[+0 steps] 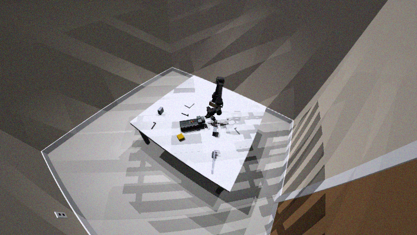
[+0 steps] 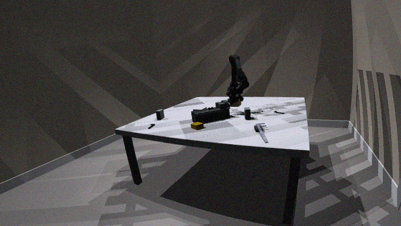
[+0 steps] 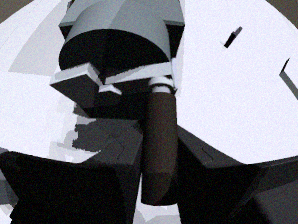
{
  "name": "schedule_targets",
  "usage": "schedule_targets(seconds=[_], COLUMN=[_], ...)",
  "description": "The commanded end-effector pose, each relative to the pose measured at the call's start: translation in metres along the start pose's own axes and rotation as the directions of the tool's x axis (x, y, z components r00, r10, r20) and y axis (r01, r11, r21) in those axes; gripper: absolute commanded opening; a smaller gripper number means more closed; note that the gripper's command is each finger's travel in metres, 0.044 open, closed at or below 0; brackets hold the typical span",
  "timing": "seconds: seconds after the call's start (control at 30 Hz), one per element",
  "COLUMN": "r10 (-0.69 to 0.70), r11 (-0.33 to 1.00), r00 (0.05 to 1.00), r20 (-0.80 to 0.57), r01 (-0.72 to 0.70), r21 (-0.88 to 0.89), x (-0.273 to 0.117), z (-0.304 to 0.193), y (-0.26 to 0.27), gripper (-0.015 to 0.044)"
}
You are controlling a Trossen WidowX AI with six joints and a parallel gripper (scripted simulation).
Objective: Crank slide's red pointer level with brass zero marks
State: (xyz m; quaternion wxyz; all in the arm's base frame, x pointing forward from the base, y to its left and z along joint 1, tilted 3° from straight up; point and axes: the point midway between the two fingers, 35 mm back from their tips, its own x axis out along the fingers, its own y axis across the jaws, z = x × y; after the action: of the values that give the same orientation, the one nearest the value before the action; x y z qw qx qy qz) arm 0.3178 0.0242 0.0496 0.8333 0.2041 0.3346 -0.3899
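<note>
My claw grips the crank's dark handle, its long axis running nearly upright at lower center of the wrist view, free end downward; beyond, the machine stretches left on the table.

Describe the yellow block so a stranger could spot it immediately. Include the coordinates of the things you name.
On the white table (image 1: 189,91) (image 2: 284,139), find the long dark machine (image 1: 189,127) (image 2: 210,116). Close beside its end away from the arm sits a low, squarish yellow block (image 1: 180,137) (image 2: 197,125). Its neighbours are dark or grey.
</note>
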Motion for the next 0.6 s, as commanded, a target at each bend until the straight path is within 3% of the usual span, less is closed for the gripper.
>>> schedule_targets(seconds=[0.0,0.57], r10=[-0.001,0.0], r11=[1.0,1.0], r00=[1.0,1.0], r20=[0.002,0.002], r01=[0.001,0.0], r21=[0.003,0.004], x=[-0.001,-0.012], z=[0.001,0.012], y=[0.0,0.012], gripper=[0.0,0.0])
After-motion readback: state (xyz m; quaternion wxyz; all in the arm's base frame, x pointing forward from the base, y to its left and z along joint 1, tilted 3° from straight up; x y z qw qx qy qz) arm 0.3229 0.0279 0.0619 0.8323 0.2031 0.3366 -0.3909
